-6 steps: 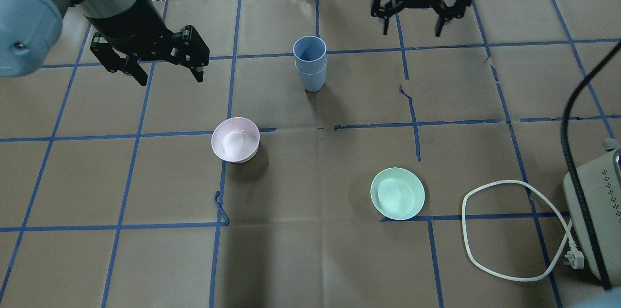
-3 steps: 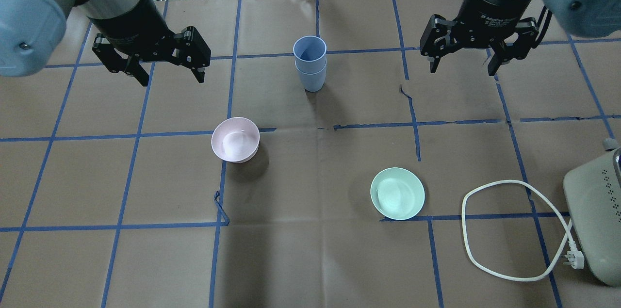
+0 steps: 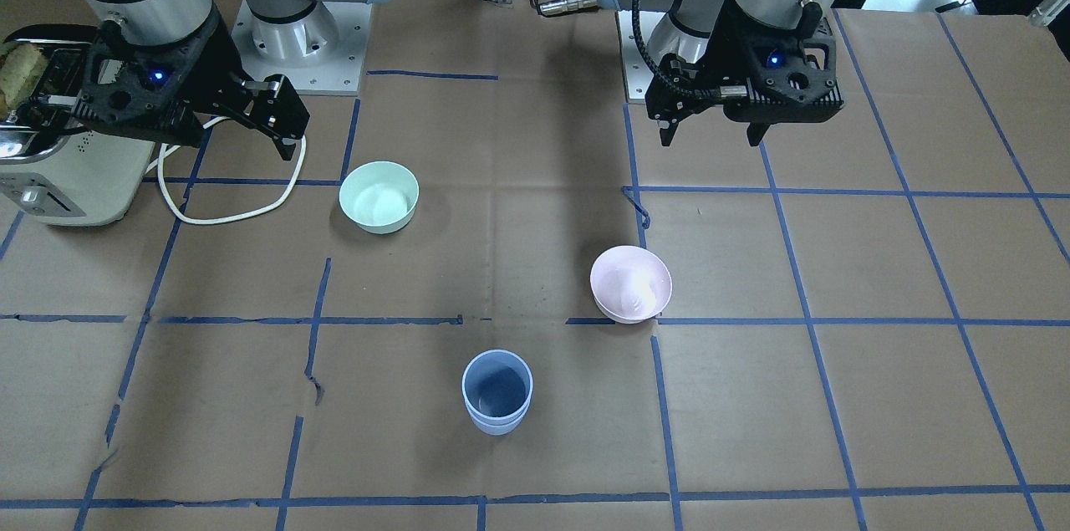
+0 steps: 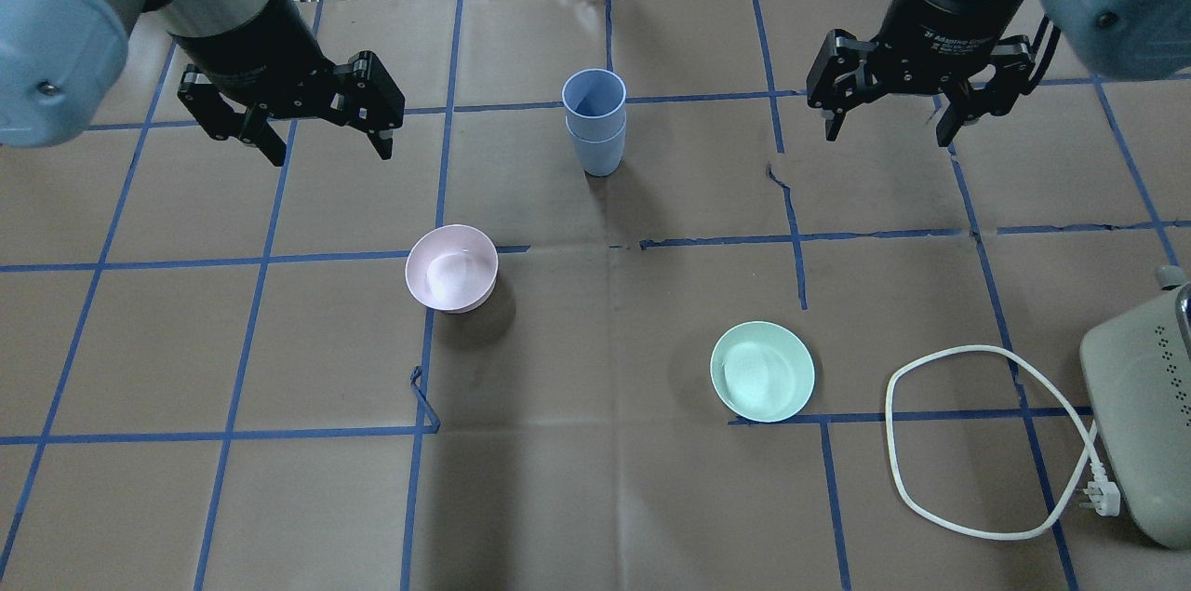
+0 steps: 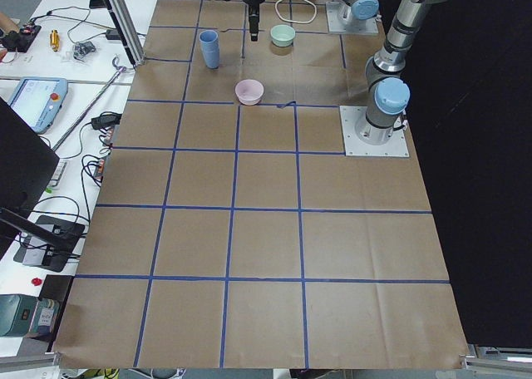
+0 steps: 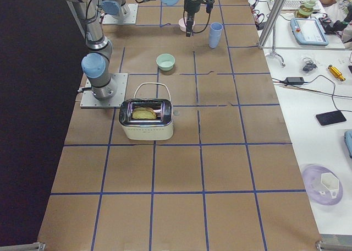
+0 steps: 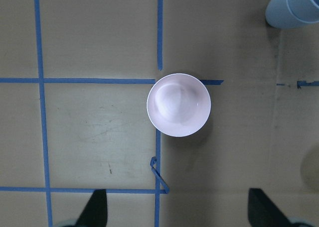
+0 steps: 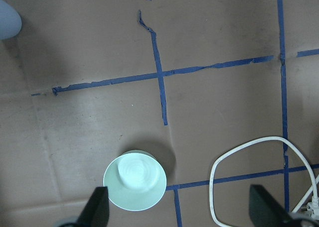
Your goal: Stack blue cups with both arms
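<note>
The two blue cups stand nested, one inside the other, upright at the far middle of the table. They also show in the front-facing view. My left gripper hangs open and empty to the left of the stack, well apart from it. My right gripper hangs open and empty to the right of the stack, also apart. In the left wrist view the stack is at the top right corner. In the right wrist view only an edge of it shows at the top left.
A pink bowl sits left of centre and a mint-green bowl right of centre. A toaster stands at the right edge with its white cord looped on the table. Blue tape lines mark the brown paper.
My right gripper has swung from the far middle, above the stack's right, out to the right and a little nearer. The left gripper has hardly moved. The cups stay nested.
</note>
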{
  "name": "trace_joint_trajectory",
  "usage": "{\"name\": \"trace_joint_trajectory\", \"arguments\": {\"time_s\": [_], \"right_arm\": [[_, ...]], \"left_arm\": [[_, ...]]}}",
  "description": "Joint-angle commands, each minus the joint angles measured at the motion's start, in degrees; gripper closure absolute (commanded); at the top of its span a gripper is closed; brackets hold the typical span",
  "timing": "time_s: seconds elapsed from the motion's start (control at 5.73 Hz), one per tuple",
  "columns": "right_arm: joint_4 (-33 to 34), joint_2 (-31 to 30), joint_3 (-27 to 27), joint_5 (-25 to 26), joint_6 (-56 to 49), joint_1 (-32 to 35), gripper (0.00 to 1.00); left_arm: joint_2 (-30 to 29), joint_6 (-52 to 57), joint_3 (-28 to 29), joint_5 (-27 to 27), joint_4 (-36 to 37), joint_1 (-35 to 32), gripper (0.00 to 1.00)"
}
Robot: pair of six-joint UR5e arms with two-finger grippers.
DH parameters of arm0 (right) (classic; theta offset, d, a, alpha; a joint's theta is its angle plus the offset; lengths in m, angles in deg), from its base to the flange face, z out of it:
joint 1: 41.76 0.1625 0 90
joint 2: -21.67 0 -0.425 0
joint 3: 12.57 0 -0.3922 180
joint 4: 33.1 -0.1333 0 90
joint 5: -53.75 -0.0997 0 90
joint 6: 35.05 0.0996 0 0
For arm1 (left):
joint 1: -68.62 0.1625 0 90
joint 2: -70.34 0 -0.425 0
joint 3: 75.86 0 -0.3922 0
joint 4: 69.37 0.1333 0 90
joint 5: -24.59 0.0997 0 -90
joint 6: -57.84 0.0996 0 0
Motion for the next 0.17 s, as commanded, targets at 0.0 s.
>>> {"name": "trace_joint_trajectory", "arguments": {"time_s": [0.0], "right_arm": [[0.1,0.1,0.0,0.0,0.0,0.0,0.0]], "left_arm": [[0.0,0.0,0.0,0.0,0.0,0.0,0.01]]}}
